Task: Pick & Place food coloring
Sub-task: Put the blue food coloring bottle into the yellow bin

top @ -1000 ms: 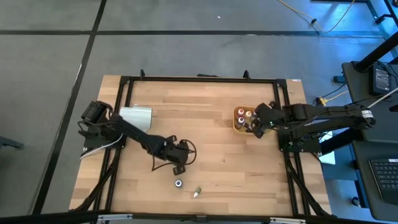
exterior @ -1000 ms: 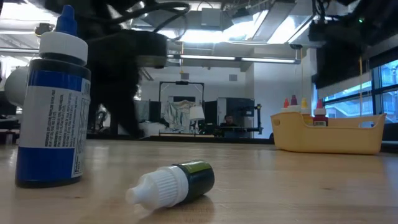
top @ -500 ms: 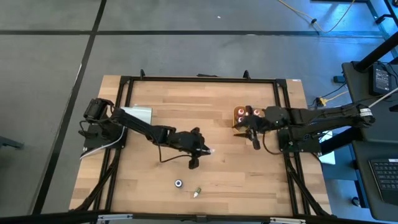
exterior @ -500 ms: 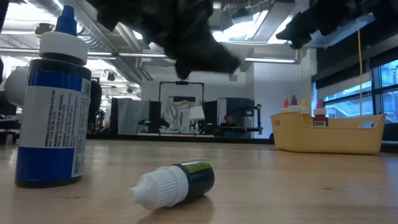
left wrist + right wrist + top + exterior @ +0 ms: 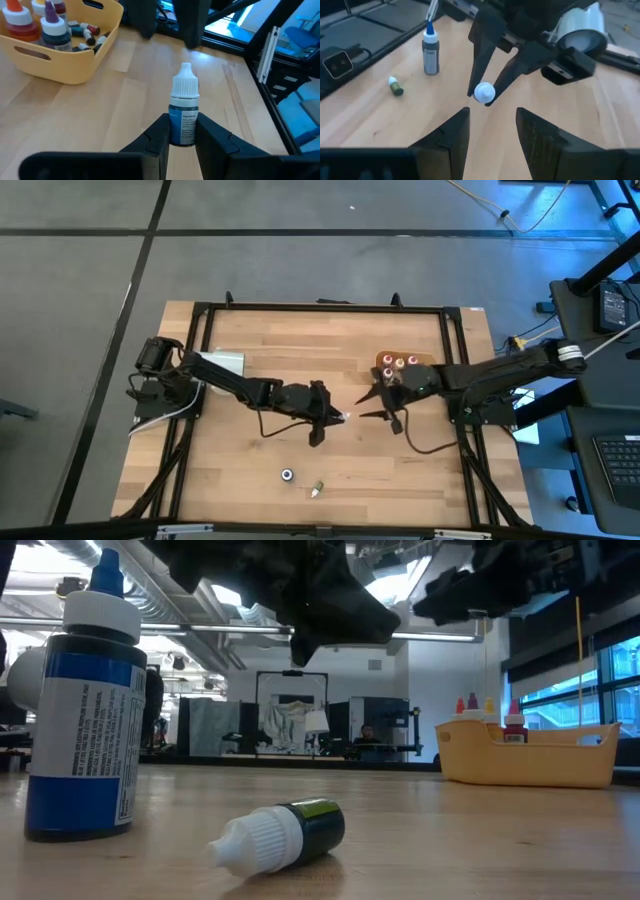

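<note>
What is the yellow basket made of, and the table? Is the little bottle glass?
The yellow basket looks like smooth moulded plastic: rounded rim, cut-out handle, soft sheen. The table looks like pale wood: grain lines and joined planks show. The little bottle pinched in the left gripper is probably plastic, not glass: ribbed white cap, paper label. I can't be sure.

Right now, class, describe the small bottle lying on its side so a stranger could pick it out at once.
Start at the wooden table and go to its near edge, away from the yellow basket. Two bottles sit there close together: the tall blue dropper bottle stands upright, while the small green bottle beside it lies tipped over, its white ribbed cap pointing toward the blue one.
</note>
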Controlling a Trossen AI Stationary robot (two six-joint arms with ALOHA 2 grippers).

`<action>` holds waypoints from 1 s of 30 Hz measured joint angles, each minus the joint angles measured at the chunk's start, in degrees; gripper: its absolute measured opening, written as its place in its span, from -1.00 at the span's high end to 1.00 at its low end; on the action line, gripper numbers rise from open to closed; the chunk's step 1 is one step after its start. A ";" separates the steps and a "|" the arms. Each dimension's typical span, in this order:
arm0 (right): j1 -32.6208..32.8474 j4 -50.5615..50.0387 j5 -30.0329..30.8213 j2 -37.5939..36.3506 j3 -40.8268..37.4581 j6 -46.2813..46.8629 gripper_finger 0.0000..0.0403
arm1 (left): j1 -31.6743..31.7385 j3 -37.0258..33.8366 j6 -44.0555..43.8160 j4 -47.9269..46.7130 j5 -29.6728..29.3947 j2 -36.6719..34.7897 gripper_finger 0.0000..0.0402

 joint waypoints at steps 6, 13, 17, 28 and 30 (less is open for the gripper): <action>0.00 0.40 -0.02 6.45 3.91 -0.46 0.19 | -0.05 -0.01 0.02 -0.02 2.70 0.00 0.64; 0.02 -0.02 -1.08 9.71 6.08 -0.87 0.19 | -0.07 -0.06 0.19 -0.83 3.04 0.00 0.64; -0.03 0.20 -3.53 9.87 6.13 -0.79 0.19 | -0.07 -0.06 0.20 -0.56 2.95 0.00 0.64; 1.24 1.67 -4.02 10.00 6.24 -0.57 0.19 | 0.11 -0.06 0.24 0.25 1.68 0.00 0.64; 1.20 2.39 -4.04 10.41 6.24 -0.62 0.19 | 0.09 -0.04 0.59 0.53 1.37 0.00 0.64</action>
